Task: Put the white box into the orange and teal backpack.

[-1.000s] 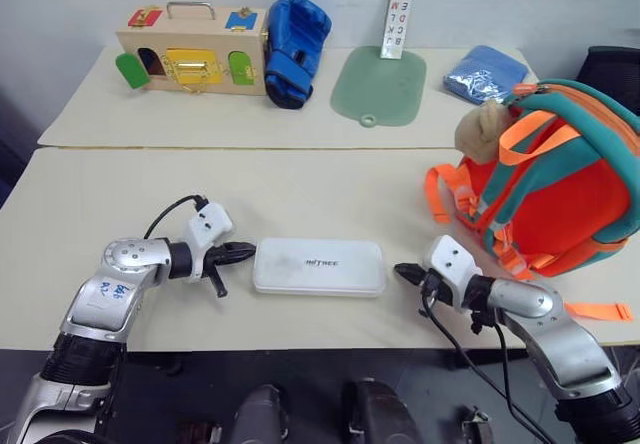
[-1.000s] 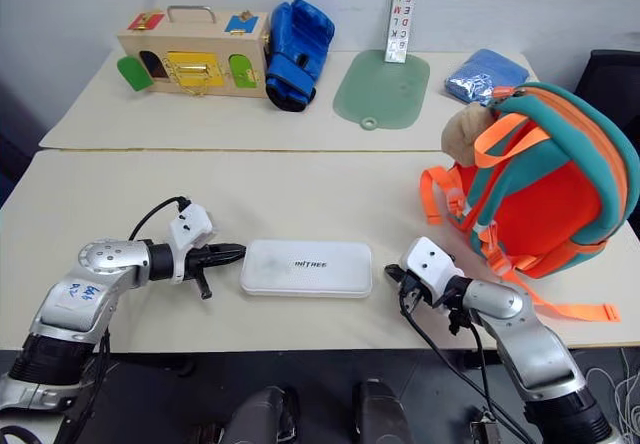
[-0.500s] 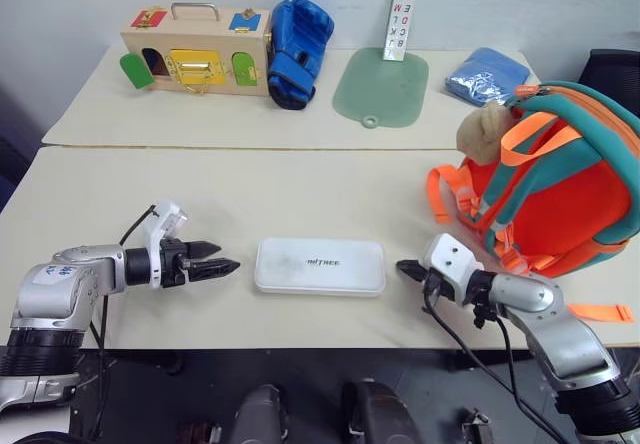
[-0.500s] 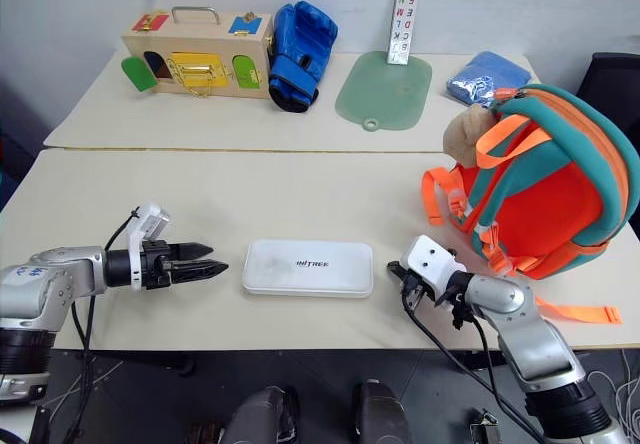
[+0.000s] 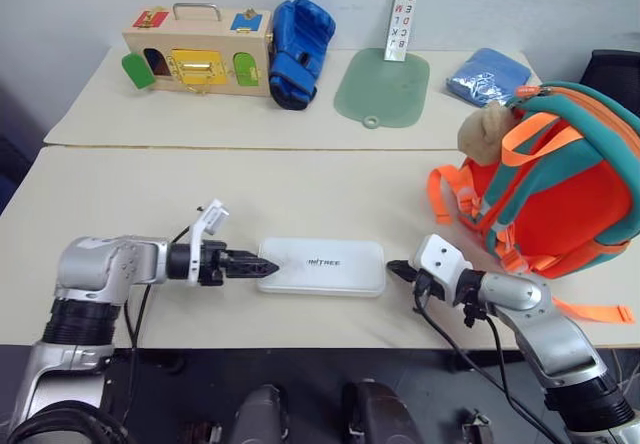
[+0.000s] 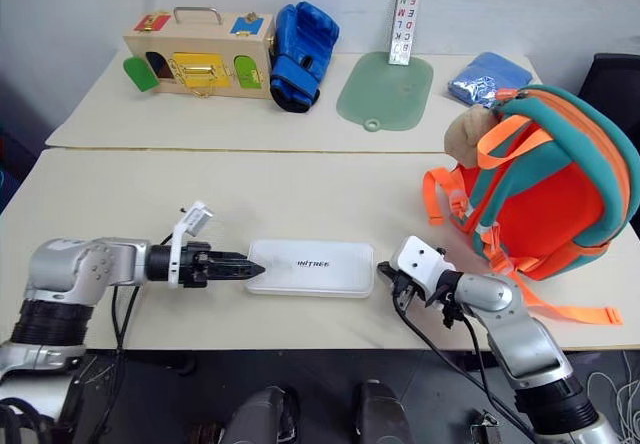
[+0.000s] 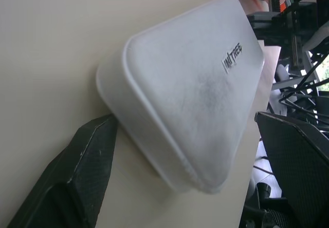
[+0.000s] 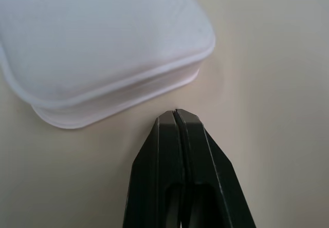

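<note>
1. The white box [image 5: 321, 266] lies flat near the front edge of the cream table [image 5: 300, 189], lettering facing up, between the two grippers.
2. The left arm reaches in from the left, forearm nearly level. The left gripper [image 5: 258, 264] points at the box's left end; in the left wrist view its two black fingers [image 7: 77, 171] stand wide apart, one on each side of the box's corner, holding nothing.
3. The right arm bends in from the lower right. The right gripper [image 8: 176, 116] points at the box's right end, fingers pressed together, tips just beside the box and empty.
4. The orange and teal backpack [image 5: 560, 189] stands upright on the table's right side, well apart from the box.
</note>
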Tool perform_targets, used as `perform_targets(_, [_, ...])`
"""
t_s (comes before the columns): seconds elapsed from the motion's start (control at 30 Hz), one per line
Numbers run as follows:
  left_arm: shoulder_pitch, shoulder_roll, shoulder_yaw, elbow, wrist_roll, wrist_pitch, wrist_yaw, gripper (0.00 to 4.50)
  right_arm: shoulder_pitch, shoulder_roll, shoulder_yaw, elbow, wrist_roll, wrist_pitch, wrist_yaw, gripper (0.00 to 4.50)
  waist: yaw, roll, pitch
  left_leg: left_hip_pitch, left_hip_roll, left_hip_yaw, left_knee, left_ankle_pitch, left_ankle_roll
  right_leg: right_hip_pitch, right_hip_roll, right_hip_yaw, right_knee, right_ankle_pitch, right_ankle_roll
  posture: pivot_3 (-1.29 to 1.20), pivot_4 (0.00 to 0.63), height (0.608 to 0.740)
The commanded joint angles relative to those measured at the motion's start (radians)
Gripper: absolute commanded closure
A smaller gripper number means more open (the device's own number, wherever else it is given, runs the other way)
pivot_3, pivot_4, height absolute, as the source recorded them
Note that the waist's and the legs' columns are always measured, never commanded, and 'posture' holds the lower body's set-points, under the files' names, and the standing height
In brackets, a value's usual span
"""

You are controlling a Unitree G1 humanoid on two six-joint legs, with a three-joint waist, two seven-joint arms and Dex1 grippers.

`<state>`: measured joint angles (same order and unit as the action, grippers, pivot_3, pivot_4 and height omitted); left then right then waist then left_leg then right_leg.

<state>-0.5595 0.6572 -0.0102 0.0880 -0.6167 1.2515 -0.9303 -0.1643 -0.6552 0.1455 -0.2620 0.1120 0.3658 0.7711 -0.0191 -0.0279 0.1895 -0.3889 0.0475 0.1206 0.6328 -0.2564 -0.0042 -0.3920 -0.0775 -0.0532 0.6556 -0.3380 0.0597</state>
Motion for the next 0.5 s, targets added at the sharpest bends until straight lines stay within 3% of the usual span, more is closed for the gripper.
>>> perform_targets(0.03, [-0.038,-0.079,-0.062,0.040,0.011,0.007,0.028,0.06,0.013,0.006,0.001,-0.005,-0.002,-0.021,0.005,4.50,0.009,0.000,0.000,0.000,0.000,0.000,0.001,0.000,0.000,0.000,0.000,0.000,0.000,0.000,0.000,0.00,0.150,0.740])
perform_targets(0.2, [-0.114,-0.151,-0.063,0.109,0.013,0.002,0.040,0.06,0.029,0.004,-0.006,-0.002,-0.007,-0.037,0.006,4.50,0.016,-0.001,0.000,0.000,0.000,0.000,0.002,0.000,0.000,0.000,0.000,0.000,0.000,0.000,0.000,0.00,0.150,0.740])
perform_targets(0.33, [-0.156,-0.173,-0.065,0.166,0.018,-0.010,0.028,0.92,0.037,0.008,-0.007,-0.007,-0.011,-0.038,-0.003,4.50,0.016,-0.001,0.000,-0.001,0.000,0.000,0.002,0.000,0.000,0.000,0.001,0.000,0.000,0.000,0.000,0.00,0.150,0.740])
perform_targets(0.5, [-0.165,-0.164,-0.039,0.161,-0.018,0.003,-0.020,2.36,0.070,0.001,-0.011,-0.026,-0.018,-0.052,-0.008,4.50,0.017,-0.001,-0.001,-0.001,0.000,0.000,0.003,0.000,0.000,0.000,0.000,-0.001,0.000,0.000,0.000,0.00,0.150,0.740])
